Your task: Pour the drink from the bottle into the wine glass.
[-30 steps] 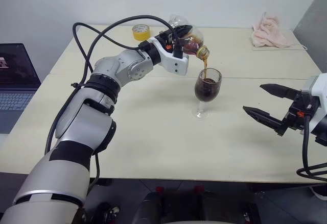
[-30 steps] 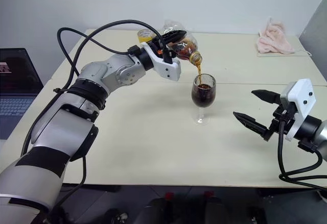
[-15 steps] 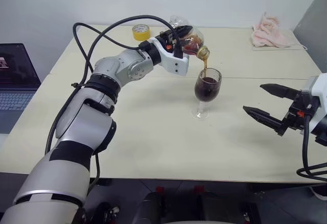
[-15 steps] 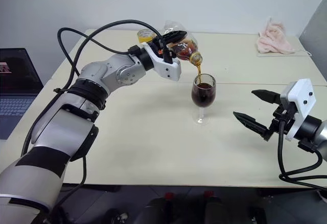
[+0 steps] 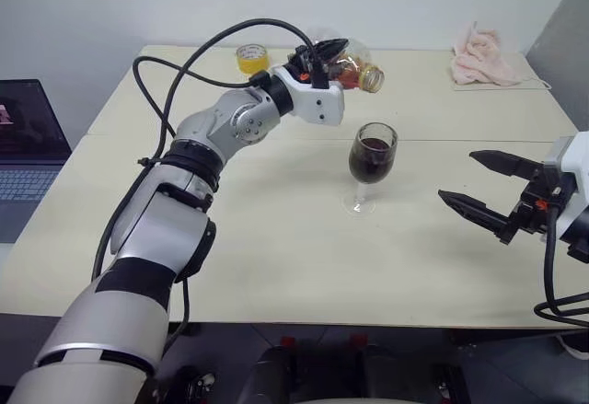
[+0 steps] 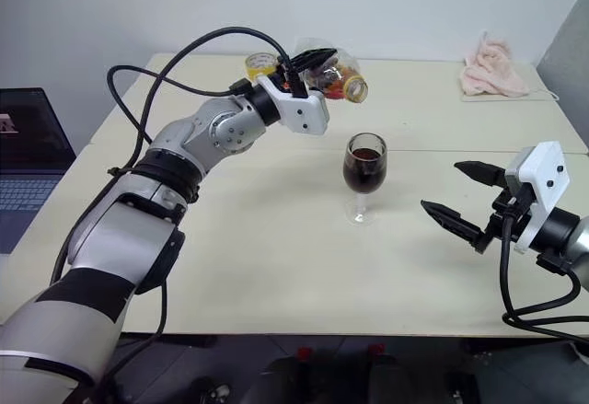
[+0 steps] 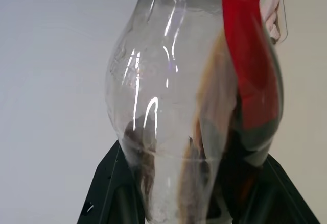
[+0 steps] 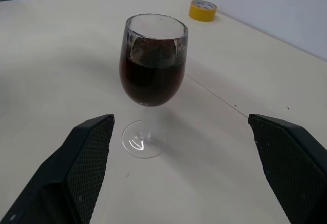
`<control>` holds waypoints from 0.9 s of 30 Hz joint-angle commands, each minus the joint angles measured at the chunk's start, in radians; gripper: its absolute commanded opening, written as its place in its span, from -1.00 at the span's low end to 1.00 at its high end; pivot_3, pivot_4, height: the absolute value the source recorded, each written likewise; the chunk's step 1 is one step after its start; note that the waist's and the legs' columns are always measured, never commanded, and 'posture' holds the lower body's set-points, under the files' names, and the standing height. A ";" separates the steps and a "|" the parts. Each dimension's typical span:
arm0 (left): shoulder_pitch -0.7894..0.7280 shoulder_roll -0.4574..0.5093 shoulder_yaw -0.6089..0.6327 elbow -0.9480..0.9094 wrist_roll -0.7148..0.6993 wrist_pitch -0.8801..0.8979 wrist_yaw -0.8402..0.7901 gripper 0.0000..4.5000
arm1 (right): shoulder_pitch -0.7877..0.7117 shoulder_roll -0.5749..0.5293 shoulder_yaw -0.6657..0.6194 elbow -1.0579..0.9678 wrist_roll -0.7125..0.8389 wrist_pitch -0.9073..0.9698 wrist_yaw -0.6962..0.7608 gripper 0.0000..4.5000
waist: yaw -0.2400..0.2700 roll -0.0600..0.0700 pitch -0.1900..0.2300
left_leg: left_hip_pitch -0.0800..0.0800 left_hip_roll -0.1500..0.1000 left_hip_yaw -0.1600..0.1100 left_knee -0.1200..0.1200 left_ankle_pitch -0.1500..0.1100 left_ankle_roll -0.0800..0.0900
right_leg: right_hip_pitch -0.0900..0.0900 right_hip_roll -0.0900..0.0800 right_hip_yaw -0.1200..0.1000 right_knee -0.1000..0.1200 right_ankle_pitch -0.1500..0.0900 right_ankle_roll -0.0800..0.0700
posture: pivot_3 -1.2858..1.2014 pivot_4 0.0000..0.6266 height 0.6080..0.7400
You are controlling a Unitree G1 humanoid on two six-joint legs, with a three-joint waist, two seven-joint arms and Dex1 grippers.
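1. Holding the bottle (image 5: pixel 352 70) aloft behind the wine glass (image 5: pixel 372 158), the left gripper (image 5: pixel 322 54) has its fingers clamped on the body; long axis near level, open mouth aimed to the robot's right, no stream showing.
2. Glass stands mid-table (image 5: pixel 276 238), roughly half full of the drink (image 8: pixel 152 81).
3. Right gripper (image 5: pixel 479 186), fingers wide apart, idles well apart to the right, nearer the glass's base than the bottle.
4. Next move, prob.: set bottle down w/ left arm.

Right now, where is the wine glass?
The wine glass stands upright near the table's middle, holding dark drink, below and just right of the bottle that the left gripper holds, left of the open right gripper.
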 commanded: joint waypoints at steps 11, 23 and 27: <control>0.339 -0.070 0.394 -0.450 -0.618 0.535 -0.404 -0.24 | -0.021 -0.014 -0.001 -0.015 0.016 -0.009 0.016 1.00 | -0.024 0.002 -0.001 | 0.001 0.001 -0.002 0.000 0.000 0.000 | 0.000 0.001 0.000 0.001 0.000 0.000 | 0.03 -0.52 1.00; 0.714 -0.071 0.593 -0.868 -0.684 0.982 -0.162 -0.24 | -0.184 -0.021 0.063 0.077 0.049 -0.012 0.089 1.00 | -0.014 0.001 -0.002 | 0.001 0.001 -0.002 0.001 0.000 0.000 | 0.000 0.000 0.001 0.000 0.000 0.000 | 0.03 -0.52 1.00; 0.763 -0.080 0.642 -0.896 -0.678 1.015 -0.080 -0.24 | -0.239 -0.019 0.101 0.107 0.048 -0.018 0.110 1.00 | -0.010 0.001 -0.002 | 0.000 0.001 -0.002 0.001 0.000 0.000 | 0.001 -0.001 0.001 -0.001 0.000 0.000 | 0.03 -0.52 1.00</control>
